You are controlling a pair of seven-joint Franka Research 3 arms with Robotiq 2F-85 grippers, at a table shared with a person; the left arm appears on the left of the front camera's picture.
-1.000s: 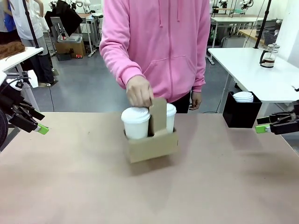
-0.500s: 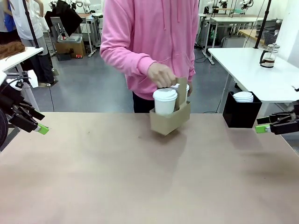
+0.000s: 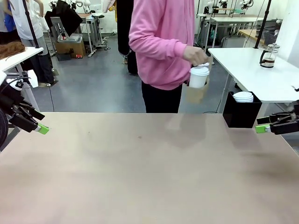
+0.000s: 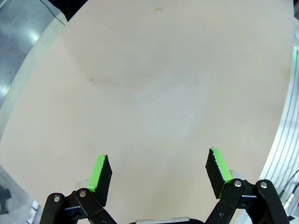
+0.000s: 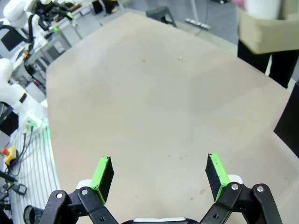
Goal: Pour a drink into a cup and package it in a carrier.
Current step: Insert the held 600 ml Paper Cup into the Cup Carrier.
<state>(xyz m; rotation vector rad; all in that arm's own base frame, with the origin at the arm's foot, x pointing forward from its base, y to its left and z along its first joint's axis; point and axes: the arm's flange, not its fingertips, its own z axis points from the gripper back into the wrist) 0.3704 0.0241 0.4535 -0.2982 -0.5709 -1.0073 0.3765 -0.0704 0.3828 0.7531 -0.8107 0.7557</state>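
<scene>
A person in a pink hoodie stands beyond the table's far edge, turned to the right. One hand holds the brown cardboard carrier [image 3: 195, 93] in the air by its handle. A lidded white cup [image 3: 199, 76] sits in it. The right wrist view catches the carrier [image 5: 268, 31] and cup [image 5: 263, 6] at its top right edge. The drink is hidden. My left gripper [image 3: 42, 129] hangs open at the table's left edge, its fingers [image 4: 100, 171] wide over bare tabletop. My right gripper [image 3: 261, 128] hangs open at the right edge, nothing between its fingers [image 5: 103, 173].
The beige table [image 3: 140, 177] lies bare between the two arms. A black box [image 3: 240, 114] with a stack of white lids [image 3: 243, 96] stands at its far right corner. A glass press jug [image 3: 267, 58] stands on a white table behind.
The person has lifted the carrier with the cups off the table and carried it up and to the right, turning away. Neither arm has moved.
</scene>
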